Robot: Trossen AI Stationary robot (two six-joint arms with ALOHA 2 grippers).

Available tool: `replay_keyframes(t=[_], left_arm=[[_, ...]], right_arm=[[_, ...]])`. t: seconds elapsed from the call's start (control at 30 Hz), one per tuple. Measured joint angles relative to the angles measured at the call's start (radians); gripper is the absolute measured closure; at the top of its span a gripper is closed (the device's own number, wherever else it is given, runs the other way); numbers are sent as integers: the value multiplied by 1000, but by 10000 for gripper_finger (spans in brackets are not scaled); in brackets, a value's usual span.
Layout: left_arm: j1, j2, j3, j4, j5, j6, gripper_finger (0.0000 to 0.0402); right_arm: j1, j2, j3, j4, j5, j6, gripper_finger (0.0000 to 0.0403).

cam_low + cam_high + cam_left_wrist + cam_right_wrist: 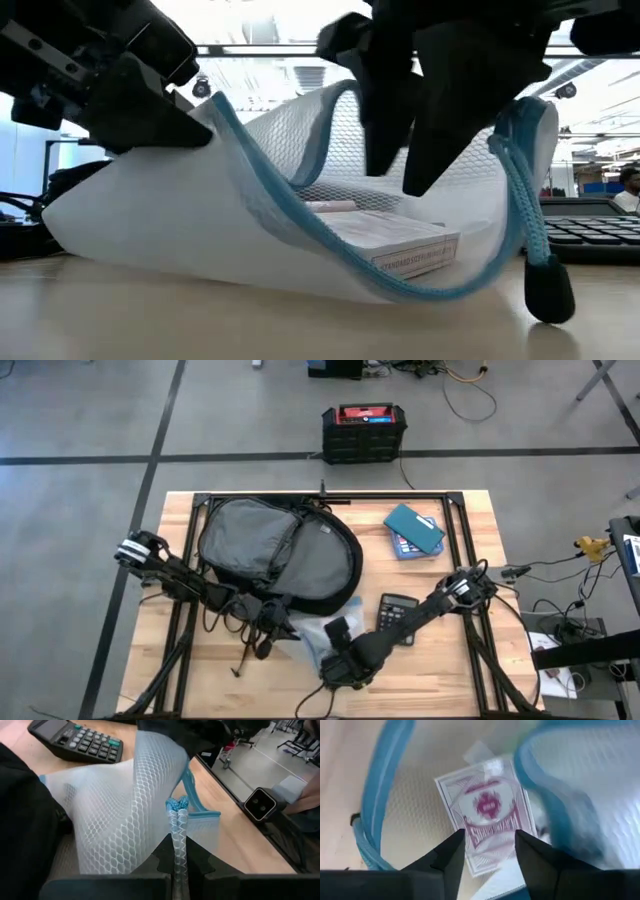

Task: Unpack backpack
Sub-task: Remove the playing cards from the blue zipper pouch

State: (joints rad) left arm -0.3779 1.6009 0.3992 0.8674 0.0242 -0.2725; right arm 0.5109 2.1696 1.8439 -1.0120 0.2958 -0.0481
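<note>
backpack lying at the table's far left-centre, flap open, right beside the action. left gripper at the near middle, fingers pressed together on the mesh pouch's blue-edged rim, holding the mouth up. right gripper reaching down into the pouch, fingers spread either side of a card box, not yet touching it. calculator just beside the pouch, blue book far right.

risks: closing off-centre and clipping only the box's corner, so it twists or slips out; snagging mesh between a finger and the box and dragging the whole pouch upward; losing the rim pinch under that pull, collapsing the mouth onto the right fingers.
</note>
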Motion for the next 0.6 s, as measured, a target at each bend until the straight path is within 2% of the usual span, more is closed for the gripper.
replay_keyframes(t=[0.17, 0.4, 0.5, 0.6], left_arm=[[-1, -6, -1, -11, -8, -18, 402], [-1, -13, -1, -12, -17, -8, 402], [-1, -13, -1, -15, -17, -15, 402], [-1, -13, -1, -19, -23, -16, 402]], right_arm=[[-38, 6, -3, 27, -116, -47, 165], [-57, 41, -3, 70, -128, -174, 85], [-66, 56, -3, 86, -123, -215, 62], [-82, 79, -5, 85, -175, -211, 56]])
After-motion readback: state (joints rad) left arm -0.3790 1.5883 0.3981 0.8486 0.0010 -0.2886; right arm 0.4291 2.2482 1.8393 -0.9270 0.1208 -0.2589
